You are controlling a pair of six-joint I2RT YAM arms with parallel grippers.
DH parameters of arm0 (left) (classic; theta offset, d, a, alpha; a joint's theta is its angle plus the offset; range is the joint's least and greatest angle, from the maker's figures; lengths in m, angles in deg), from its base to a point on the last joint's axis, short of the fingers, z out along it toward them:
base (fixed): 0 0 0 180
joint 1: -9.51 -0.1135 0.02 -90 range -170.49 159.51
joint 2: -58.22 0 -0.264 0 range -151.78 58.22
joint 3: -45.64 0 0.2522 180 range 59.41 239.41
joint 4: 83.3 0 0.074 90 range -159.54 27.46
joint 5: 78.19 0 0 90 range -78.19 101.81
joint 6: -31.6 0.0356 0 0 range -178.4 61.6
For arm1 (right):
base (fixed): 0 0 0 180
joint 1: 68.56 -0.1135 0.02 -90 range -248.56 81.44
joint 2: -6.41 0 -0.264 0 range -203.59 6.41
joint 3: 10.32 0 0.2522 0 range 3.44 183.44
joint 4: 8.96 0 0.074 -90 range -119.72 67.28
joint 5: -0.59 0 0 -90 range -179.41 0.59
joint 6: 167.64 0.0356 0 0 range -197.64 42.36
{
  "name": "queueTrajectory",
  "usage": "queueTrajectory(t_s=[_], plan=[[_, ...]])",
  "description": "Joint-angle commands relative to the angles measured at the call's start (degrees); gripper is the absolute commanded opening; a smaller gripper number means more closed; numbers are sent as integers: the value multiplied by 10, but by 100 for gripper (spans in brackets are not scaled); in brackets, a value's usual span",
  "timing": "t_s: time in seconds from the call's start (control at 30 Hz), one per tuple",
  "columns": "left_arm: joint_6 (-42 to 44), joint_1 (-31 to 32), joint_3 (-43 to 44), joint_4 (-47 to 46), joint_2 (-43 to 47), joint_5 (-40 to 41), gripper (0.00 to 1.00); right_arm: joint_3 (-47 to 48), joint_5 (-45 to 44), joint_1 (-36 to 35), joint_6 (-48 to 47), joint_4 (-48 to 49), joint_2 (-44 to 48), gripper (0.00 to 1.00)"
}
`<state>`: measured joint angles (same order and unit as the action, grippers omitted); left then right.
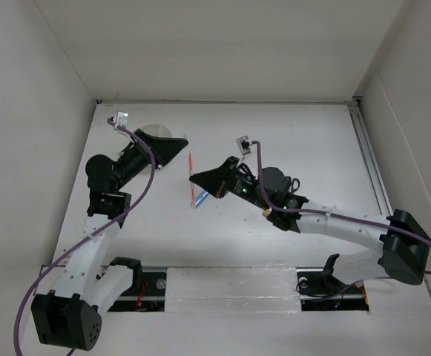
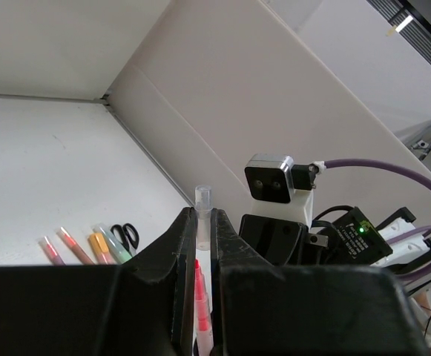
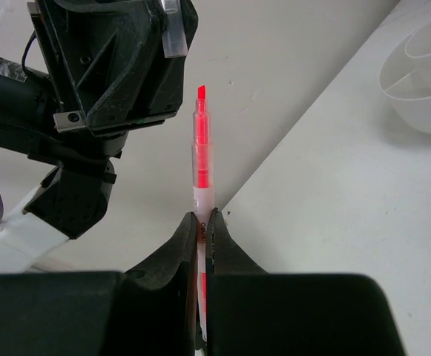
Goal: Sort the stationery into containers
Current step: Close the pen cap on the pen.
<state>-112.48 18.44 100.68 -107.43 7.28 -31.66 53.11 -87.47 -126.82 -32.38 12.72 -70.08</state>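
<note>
My right gripper (image 3: 205, 215) (image 1: 194, 178) is shut on a red pen (image 3: 201, 148) (image 1: 191, 165), which points up with its bare tip showing. My left gripper (image 2: 198, 211) (image 1: 179, 144) hangs just beyond that tip, shut on a small clear cap (image 2: 203, 211) (image 3: 170, 33). The white divided cup (image 3: 423, 81) stands on the table at the right of the right wrist view. In the top view this cup (image 1: 154, 130) is half hidden behind the left gripper. More pens (image 2: 73, 246), an orange highlighter (image 2: 99, 247), a green highlighter (image 2: 115, 243) and scissors (image 2: 126, 236) lie in a row on the table.
A blue pen lies on the table just below the right gripper. White walls close in the table at the back and both sides. A metal rail (image 1: 371, 163) runs along the right edge.
</note>
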Motion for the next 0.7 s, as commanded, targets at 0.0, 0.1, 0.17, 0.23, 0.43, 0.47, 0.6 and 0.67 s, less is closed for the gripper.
queueTrajectory(t_s=[0.0, 0.1, 0.17, 0.23, 0.43, 0.47, 0.6, 0.67], plan=[[8, -1, 13, -25, 1, -7, 0, 15, -1, -5, -3, 32, 15, 0], [8, -1, 7, -31, 7, -12, 0, 20, -1, -5, -3, 32, 10, 0], [8, -1, 6, -31, 7, -12, 0, 25, 5, -5, -8, 32, 10, 0], [14, -1, 6, -31, 7, -12, 0, 25, 5, -5, -8, 32, 10, 0], [20, -1, 1, -19, 7, -7, 0, 36, 18, -5, -8, 32, 5, 0], [20, -1, 1, -19, 7, -7, 0, 42, 18, -5, -8, 32, 5, 0], [20, -1, 1, -19, 7, -7, 0, 47, 25, -5, -8, 32, -1, 0], [20, -1, 1, -19, 7, -7, 0, 47, 25, -5, -8, 32, -1, 0]])
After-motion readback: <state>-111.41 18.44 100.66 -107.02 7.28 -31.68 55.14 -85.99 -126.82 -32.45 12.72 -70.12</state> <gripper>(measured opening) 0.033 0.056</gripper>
